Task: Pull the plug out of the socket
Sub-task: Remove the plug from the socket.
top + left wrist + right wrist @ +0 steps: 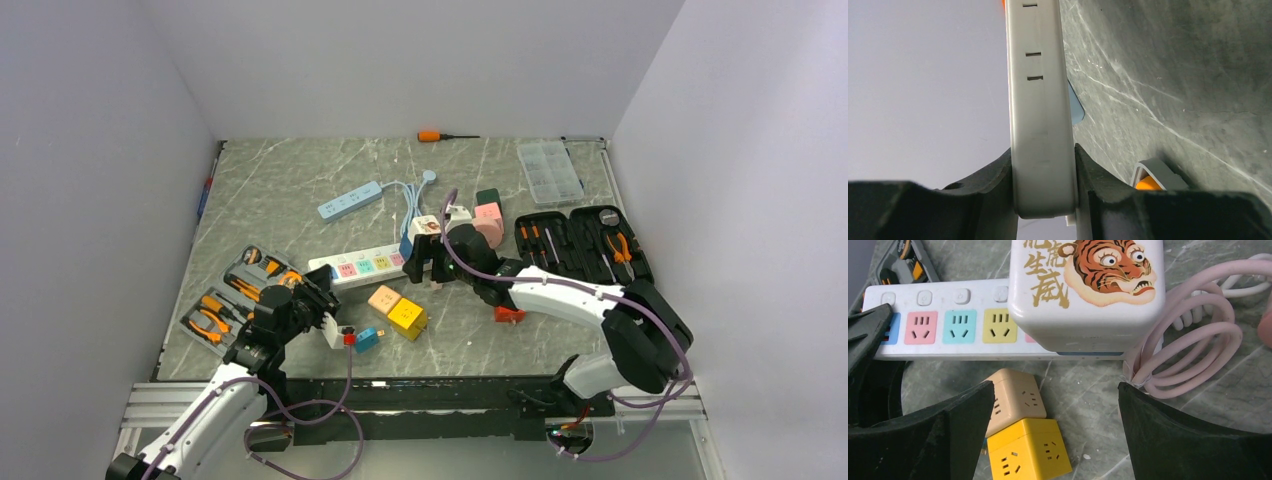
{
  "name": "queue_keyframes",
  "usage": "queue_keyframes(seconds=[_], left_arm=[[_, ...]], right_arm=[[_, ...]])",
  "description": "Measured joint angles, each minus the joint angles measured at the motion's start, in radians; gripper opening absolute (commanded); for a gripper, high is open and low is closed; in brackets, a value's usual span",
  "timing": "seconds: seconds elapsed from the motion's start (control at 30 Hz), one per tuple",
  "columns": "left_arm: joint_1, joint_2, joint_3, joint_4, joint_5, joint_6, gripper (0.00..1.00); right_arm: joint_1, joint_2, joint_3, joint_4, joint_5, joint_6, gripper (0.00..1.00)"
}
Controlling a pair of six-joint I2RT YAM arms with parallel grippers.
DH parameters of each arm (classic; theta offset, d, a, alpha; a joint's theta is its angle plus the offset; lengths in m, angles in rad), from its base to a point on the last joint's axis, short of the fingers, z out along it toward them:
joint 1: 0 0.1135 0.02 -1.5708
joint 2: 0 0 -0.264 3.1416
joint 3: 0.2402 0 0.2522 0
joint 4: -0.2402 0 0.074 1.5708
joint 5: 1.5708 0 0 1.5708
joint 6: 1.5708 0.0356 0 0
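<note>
The socket (360,267) is a long white power strip with pastel outlets, lying across the middle of the table. The plug (427,226) is a white cube with a tiger picture, seated on the strip's right end. My left gripper (303,300) is shut on the strip's left end; in the left wrist view the white strip (1040,125) is clamped between the black fingers (1100,185). My right gripper (1055,390) stands open just short of the tiger plug (1088,290), with nothing between its fingers. The strip's outlets (948,325) show to the plug's left.
A beige cube (1015,400) and a yellow cube (1030,455) lie under the right gripper. A coiled pink cord (1188,350) lies right of the plug. A light-blue strip (350,200), a pink cube (488,222), a black tool case (580,245) and a tool tray (235,295) surround the strip.
</note>
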Motion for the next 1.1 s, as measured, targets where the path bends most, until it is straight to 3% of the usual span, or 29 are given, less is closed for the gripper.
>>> queue_keyframes(seconds=[0.53,1.1], left_arm=[[-0.006,-0.003,0.0,-0.006,-0.008,-0.003,0.0],[-0.006,-0.034,0.011,-0.055,-0.048,-0.02,0.0]], right_arm=[[0.013,0.139,-0.05,0.261,0.045,0.038,0.98],[0.147,0.317,0.057,0.328,0.423,-0.015,0.98]])
